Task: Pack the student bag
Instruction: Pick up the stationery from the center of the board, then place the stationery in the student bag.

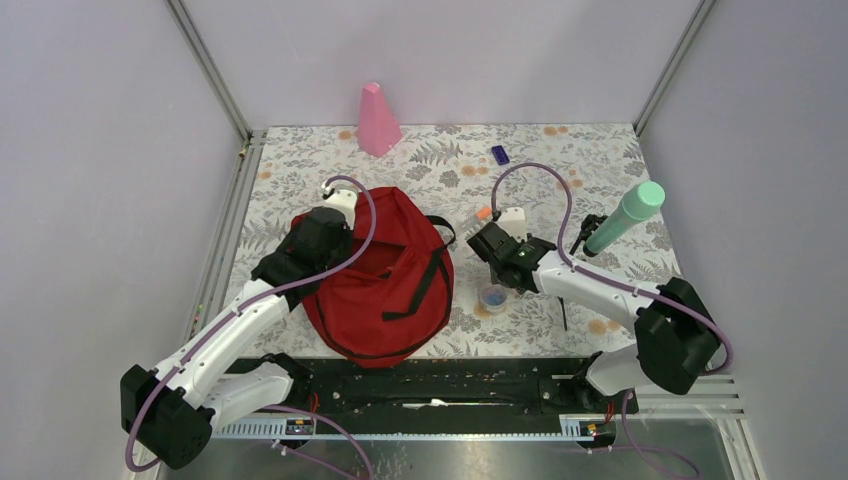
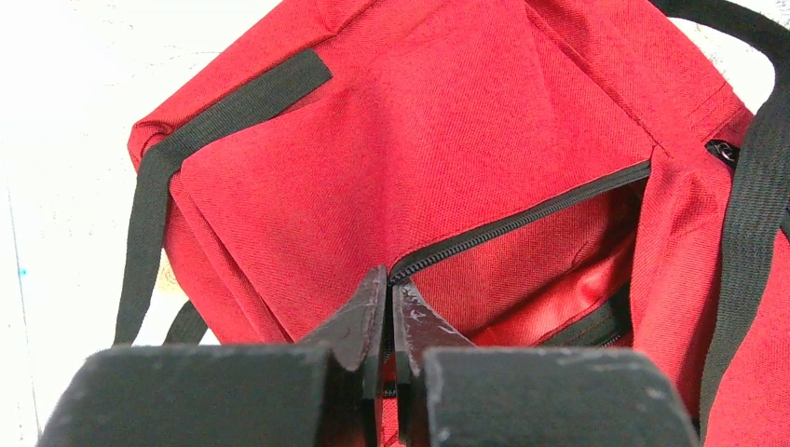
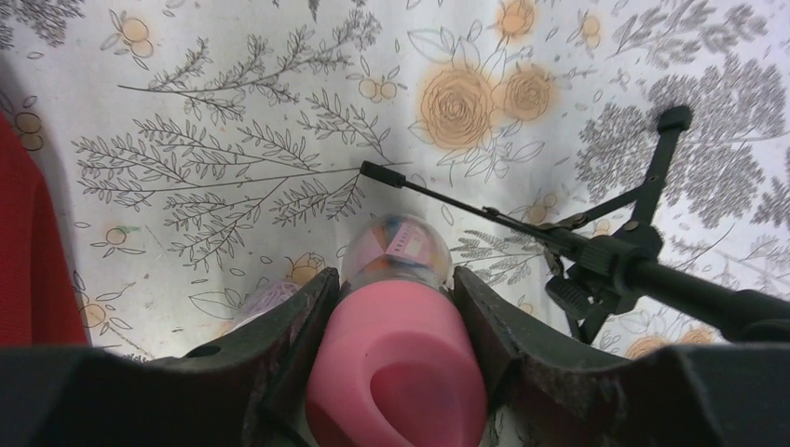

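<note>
Left fingers [image 2: 359, 321] together, right fingers [image 3: 279, 340] apart

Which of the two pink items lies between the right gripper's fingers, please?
The rounded pink container with a clear end, flanked by the fingers of the right gripper; the pink cone stands alone by the far wall.

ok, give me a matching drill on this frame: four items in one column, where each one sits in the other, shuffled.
Things:
1. student bag
2. pink cone
3. teal cylinder
4. pink-topped bottle

Places:
A. between the fingers of the right gripper
B. upright at the back of the table
C. right side, next to the black tripod
D. left of centre, zip open, left gripper at its opening

Pairs: 1-D, 2-B, 3-C, 4-A
</note>
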### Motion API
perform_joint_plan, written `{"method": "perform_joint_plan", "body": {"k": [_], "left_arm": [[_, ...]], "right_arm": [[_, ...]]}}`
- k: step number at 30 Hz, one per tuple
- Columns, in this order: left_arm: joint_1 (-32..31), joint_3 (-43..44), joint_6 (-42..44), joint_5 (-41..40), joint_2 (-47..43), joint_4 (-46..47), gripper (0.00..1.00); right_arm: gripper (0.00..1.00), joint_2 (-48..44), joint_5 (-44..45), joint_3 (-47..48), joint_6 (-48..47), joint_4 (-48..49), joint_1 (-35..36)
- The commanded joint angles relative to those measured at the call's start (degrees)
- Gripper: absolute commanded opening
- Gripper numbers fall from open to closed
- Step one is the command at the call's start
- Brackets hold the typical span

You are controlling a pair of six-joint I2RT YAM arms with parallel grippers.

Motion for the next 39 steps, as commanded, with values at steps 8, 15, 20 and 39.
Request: {"method": "perform_joint_plan", "body": {"k": [8, 15, 20, 39], "left_arm": [[0.67, 2.58, -1.47, 4.91, -0.39, 4.51, 0.00], [4.77, 2.59, -3.00, 10.74, 0.06, 5.09, 0.00], [6.32, 2.83, -3.41, 13.55, 0.63, 5.06, 0.00], [8.14, 2.29, -3.90, 15.43, -0.63, 5.37, 0.00]], "right_arm": [[0.00, -11.45, -0.43, 3.61, -14.90, 15.44, 0.98], [0.00, -10.72, -8.08, 5.70, -22.01, 30.80, 8.17], [0.00, -7.56, -15.35, 5.42, -26.23, 45.06, 15.81], [0.00, 13.92, -9.07, 13.88, -42.37, 61.89, 25.23]]}}
